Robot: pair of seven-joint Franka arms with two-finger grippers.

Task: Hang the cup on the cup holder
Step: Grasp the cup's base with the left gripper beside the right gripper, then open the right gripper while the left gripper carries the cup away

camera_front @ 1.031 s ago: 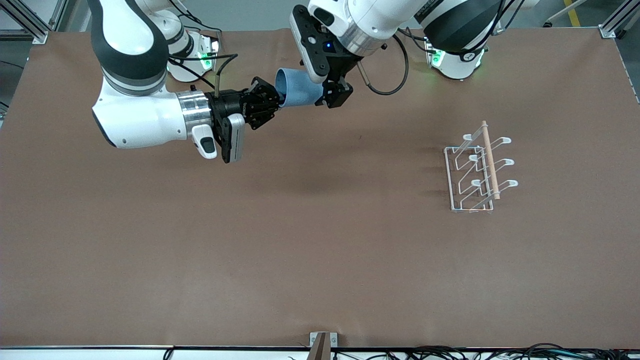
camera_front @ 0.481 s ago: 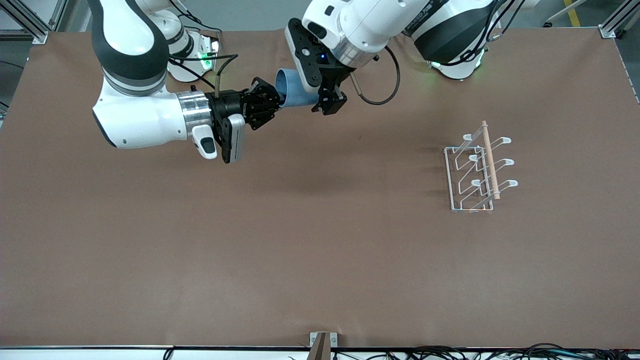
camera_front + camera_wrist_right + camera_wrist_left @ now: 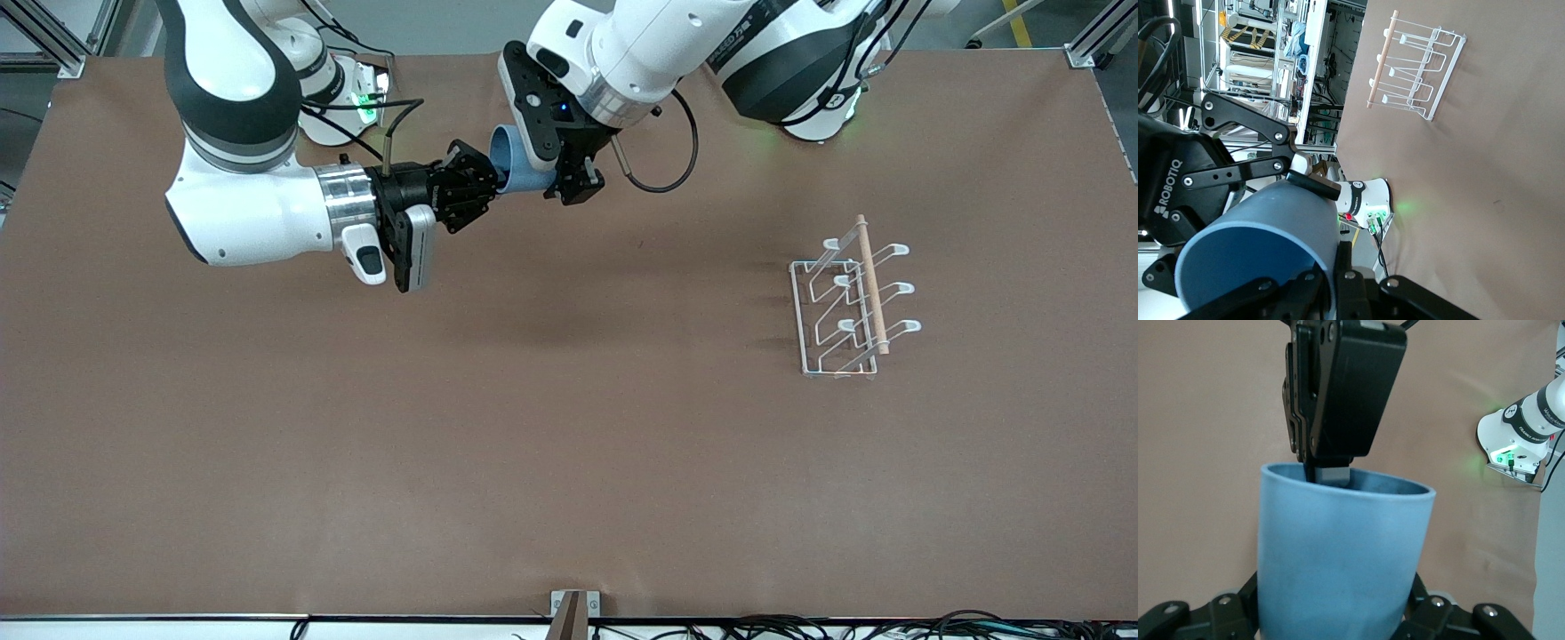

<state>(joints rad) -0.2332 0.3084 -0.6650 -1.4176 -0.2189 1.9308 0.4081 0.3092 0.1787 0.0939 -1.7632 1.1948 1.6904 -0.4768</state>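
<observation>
The light blue cup is held up in the air, lying sideways over the table's edge nearest the arm bases. My right gripper is shut on its rim, one finger inside and one outside, as the right wrist view shows. My left gripper is open, its jaws straddling the cup's body from the base end. The white wire cup holder with its wooden rod stands on the table toward the left arm's end, and no cups hang on it. It also shows in the right wrist view.
Brown table cover spreads between the grippers and the holder. The arm bases with green lights stand at the table's edge, the right arm's and the left arm's. A small bracket sits at the edge nearest the front camera.
My left gripper has moved along the cup toward my right gripper, covering more of the cup's body. The right gripper and the cup have stayed in place.
</observation>
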